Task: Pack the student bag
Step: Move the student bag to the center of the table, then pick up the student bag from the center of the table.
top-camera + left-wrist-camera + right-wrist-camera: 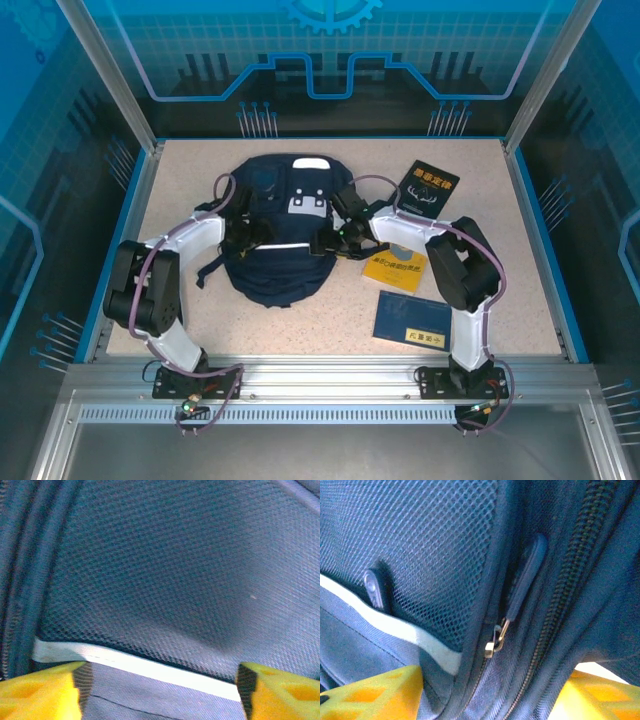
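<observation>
Near edge of table (300,335): both arm bases (185,362). Blue book (412,321) lies flat front-right. Yellow book (394,267) is just behind it, partly under the R arm. Bag (280,270) lies flat mid-table, white patch (308,205) toward the far side, an arm reaching onto it from each side.

L gripper (243,238) is at the bag's left flank. Its fingers (40,695) are spread wide w/ nothing pinched; mesh panel (175,570) and white stripe (150,667) are right in front.

R gripper (325,243) is at the right flank, fingers (375,695) apart w/ the zip seam (575,565) betw. them; can't tell if they press it. A zip pull (525,575) hangs on a metal slider (495,640).

Black book (429,189) is far right, apart from the bag.
</observation>
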You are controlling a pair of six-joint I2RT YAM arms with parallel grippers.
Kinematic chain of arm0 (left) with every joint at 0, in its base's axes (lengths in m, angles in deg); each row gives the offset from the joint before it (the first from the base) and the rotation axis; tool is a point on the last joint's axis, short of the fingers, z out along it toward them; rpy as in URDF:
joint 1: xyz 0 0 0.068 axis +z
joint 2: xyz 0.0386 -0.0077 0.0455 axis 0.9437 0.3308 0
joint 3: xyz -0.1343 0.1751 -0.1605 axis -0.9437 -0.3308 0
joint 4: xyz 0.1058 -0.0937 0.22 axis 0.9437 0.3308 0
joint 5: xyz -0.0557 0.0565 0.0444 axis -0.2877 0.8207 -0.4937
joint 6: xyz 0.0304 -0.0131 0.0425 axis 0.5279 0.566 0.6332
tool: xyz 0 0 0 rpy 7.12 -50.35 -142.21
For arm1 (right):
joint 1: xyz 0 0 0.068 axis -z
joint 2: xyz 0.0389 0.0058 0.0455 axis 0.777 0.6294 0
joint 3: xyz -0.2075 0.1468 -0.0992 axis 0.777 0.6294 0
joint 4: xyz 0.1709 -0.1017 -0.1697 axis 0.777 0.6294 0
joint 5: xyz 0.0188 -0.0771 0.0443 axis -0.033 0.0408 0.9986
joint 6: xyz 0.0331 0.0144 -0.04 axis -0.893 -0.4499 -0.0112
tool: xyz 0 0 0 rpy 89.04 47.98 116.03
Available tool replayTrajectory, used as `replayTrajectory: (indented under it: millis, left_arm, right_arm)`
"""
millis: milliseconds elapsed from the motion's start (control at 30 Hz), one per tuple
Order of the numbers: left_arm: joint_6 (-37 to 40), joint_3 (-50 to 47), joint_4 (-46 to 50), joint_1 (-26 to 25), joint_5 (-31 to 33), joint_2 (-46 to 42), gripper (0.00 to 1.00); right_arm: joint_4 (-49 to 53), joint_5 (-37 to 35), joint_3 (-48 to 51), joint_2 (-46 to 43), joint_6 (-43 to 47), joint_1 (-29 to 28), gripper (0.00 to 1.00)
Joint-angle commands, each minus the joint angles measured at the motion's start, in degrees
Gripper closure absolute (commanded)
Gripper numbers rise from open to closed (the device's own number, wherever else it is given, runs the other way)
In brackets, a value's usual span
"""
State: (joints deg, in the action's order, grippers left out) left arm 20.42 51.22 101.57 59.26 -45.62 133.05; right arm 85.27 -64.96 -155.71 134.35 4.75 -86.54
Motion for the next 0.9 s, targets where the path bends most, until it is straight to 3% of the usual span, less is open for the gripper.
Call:
replayTrajectory:
  millis: [0, 133, 300, 467, 600, 667, 767, 867]
  left_arm:
    - [9.01, 3.6, 3.43, -1.15, -1.36, -1.98, 0.16]
    - [16.45, 6.18, 8.62, -5.22, 3.15, -6.01, 0.11]
    - [22.29, 8.07, 11.42, -14.11, 10.36, -7.12, 0.07]
    - [27.36, 12.29, 13.4, -21.76, 15.4, -3.12, 0.02]
    - [27.1, 17.98, 17.17, -25.37, 18.14, 2.97, 0.01]
    - [26.09, 19.86, 17.86, -26.8, 20.13, 6.03, 0.03]
    - [25.09, 22.63, 19.03, -28.2, 21.56, 9.92, 0.15]
    - [24.12, 24.75, 19.76, -29.24, 23.74, 12.69, 0.21]
  right_arm:
    - [3.48, -3.89, -1.84, -5.11, 2.37, -1.21, 0.29]
    - [4.5, -8.66, 2.58, -13.61, 3.09, 0.62, 0.22]
    - [3.75, -9.84, 10.6, -21.7, 0.6, 6.51, 0.12]
    - [1.81, -7.8, 17.55, -27.25, -0.69, 12.82, 0.0]
    - [1.08, -7.95, 21.07, -30.77, -1.03, 15.71, 0.0]
    - [1.71, -9.73, 22.07, -32.1, -0.83, 16.29, 0.0]
    - [4.04, -13.35, 22.44, -33.03, -0.8, 16.72, 0.0]
    - [3.46, -11.95, 23.56, -33.45, -1.08, 17.91, 0.0]
